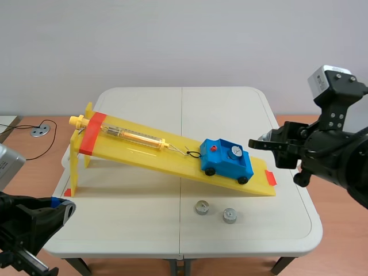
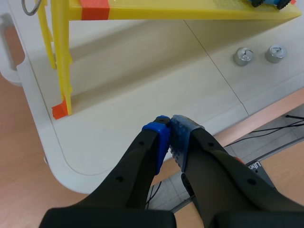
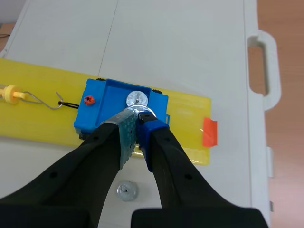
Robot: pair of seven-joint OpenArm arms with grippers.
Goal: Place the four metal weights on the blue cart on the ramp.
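Right claw (image 3: 139, 119) pinched on a metal weight (image 3: 141, 110) over the blue cart (image 3: 100, 110)! Second weight (image 3: 137, 99) sits inside it; third weight (image 1: 202, 207) and fourth weight (image 1: 230, 215) lie on the counter (image 1: 144, 103) nearby. Left claw (image 2: 171, 124) closed, empty, far from it.

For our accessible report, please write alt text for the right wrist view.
The right gripper holds a metal weight over the blue cart, which already carries a second weight and stands on the yellow ramp. A third weight lies on the table.
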